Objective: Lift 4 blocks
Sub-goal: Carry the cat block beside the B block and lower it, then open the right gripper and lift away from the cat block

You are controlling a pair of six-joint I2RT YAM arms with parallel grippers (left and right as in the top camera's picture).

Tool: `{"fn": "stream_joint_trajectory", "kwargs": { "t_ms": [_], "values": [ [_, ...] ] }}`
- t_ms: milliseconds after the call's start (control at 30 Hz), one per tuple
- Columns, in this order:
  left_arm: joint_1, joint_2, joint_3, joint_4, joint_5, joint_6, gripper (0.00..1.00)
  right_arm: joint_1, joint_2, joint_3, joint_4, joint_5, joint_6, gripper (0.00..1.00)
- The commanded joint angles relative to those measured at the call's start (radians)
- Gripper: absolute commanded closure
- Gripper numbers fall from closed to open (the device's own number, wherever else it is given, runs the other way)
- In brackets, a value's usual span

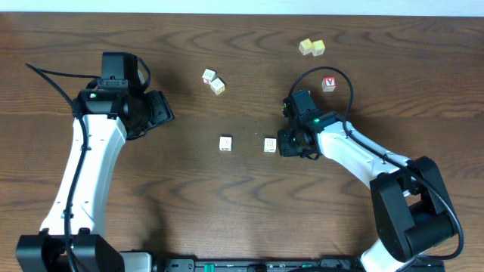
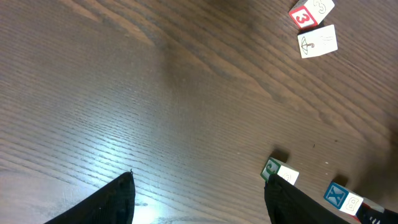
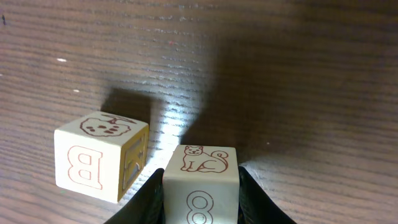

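Cat-printed block [image 3: 200, 186] cut off at bottom edge.

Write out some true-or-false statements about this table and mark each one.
1. The right gripper has the cat block between its fingers. True.
2. The left gripper holds a block. False: it is open and empty.
3. Two yellow cubes sit side by side. True.
4. The red-faced cube is stacked on them. False: it lies alone on the table.
5. The B block touches the cat block. False: they lie apart.
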State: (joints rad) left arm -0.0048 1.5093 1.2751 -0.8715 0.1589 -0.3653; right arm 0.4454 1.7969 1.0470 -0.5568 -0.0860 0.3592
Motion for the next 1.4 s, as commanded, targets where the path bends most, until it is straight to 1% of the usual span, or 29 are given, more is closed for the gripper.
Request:
{"fn": "stream_joint_trajectory", "kwargs": {
  "t_ms": [0,100,333,467,700,900,1000,1167,1367],
  "values": [
    [0.003,0.000,-0.002,-0.007,0.009,0.013,0.33,0.008,0.002,0.013,0.013,0.007,0.030,0.73],
    [0.003,0.000,-0.002,-0.007,0.009,0.013,0.33,0.008,0.002,0.013,0.019,0.015,0.031,0.73],
    [0.004,0.000,-0.002,-0.008,0.009,0.013,0.33,0.008,0.002,0.013,0.017,0.032,0.084,0.74],
    [0.003,0.000,-0.002,-0.008,0.009,0.013,0.33,0.008,0.002,0.013,0.014,0.029,0.101,0.72],
    [0.004,0.000,-0.002,-0.008,0.009,0.013,0.33,0.019,0.002,0.013,0.018,0.029,0.135,0.72],
    [0.003,0.000,-0.002,-0.008,0.009,0.013,0.33,0.023,0.002,0.013,0.022,0.029,0.135,0.69],
    [0.003,0.000,-0.002,-0.008,0.009,0.013,0.33,0.025,0.002,0.013,0.023,0.029,0.135,0.65],
    [0.003,0.000,-0.002,-0.008,0.009,0.013,0.33,0.025,0.002,0.013,0.023,0.030,0.134,0.63],
    [0.004,0.000,-0.002,-0.008,0.009,0.013,0.33,0.025,0.002,0.014,0.024,0.029,0.134,0.62]
  ]
}}
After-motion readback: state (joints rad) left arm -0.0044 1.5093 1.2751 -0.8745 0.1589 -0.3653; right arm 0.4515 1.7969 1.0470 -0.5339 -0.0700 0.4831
